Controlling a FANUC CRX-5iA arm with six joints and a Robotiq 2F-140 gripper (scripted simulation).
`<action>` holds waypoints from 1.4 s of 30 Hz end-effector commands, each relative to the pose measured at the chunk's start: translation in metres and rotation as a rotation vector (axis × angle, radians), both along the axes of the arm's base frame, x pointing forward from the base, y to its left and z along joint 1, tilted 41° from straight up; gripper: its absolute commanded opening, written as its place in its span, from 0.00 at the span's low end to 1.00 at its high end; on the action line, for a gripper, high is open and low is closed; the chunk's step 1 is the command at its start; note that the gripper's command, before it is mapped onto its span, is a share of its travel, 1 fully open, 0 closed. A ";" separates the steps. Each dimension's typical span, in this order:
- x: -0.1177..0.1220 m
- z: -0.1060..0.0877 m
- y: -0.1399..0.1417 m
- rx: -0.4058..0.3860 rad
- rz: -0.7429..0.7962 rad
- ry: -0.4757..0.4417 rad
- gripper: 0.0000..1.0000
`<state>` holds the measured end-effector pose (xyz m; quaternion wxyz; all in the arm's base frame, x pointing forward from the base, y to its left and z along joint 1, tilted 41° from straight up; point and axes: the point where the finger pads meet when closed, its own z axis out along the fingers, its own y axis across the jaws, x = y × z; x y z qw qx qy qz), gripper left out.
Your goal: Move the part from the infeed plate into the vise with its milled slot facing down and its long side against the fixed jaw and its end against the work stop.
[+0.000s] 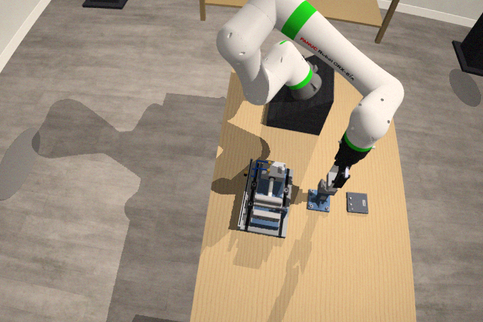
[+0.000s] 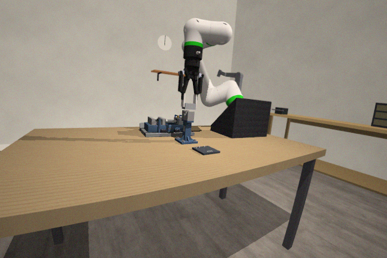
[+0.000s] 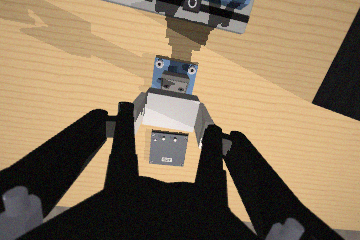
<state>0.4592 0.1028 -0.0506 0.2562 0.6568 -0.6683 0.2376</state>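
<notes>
top: pale grey metal block (image 1: 323,185) right of middle, above blue V-block (image 1: 318,200) | exterior: black gripper (image 2: 189,105) pinches block in air, middle | wrist: block between fingers, grey flat plate (image 3: 168,147) below

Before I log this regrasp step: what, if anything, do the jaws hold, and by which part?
The gripper is shut on the part, the pale grey block, pinched across two opposite side faces, above the V-block.
</notes>
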 end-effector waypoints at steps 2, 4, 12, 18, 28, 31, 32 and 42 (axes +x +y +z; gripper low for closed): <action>0.000 0.000 0.000 0.000 0.000 0.000 0.00; 0.000 0.000 0.000 0.000 0.000 0.000 0.00; 0.000 0.000 0.000 0.000 0.000 0.000 0.00; 0.000 0.000 0.000 0.000 0.000 0.000 0.00; 0.000 0.000 0.000 0.000 0.000 0.000 0.00; 0.000 0.000 0.001 0.000 0.000 0.000 0.00; 0.000 0.001 0.001 0.000 0.000 0.000 0.00; 0.000 0.006 0.005 0.000 0.000 0.000 0.00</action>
